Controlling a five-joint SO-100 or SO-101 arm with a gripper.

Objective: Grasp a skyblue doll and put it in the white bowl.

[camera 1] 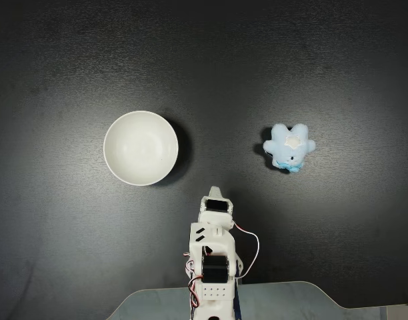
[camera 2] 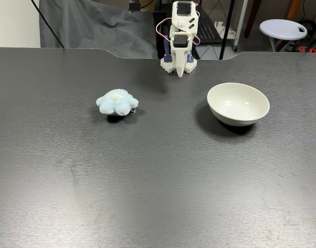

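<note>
- We note the doll [camera 1: 289,147]: small, fluffy, light blue, with rounded lobes around a white patch on top; a darker blue bit sits at its lower edge in the top-down fixed view.
- It lies flat on the table [camera 2: 147,196], patch up. Its outline is roughly round, so we cannot assign a clear long axis; the dark blue bit points toward the arm's side of the table.
- In the top-down view the doll is right of centre, well apart from the bowl [camera 1: 141,148] on the left. In the front fixed view the sides swap: doll [camera 2: 116,102] left, bowl [camera 2: 238,104] right.
- The bowl is white, glossy, upright and holds nothing.
- The gripper [camera 1: 216,193] is folded back by the arm's base [camera 2: 178,66], between the two and touching neither; fingers together, nothing held.
</note>
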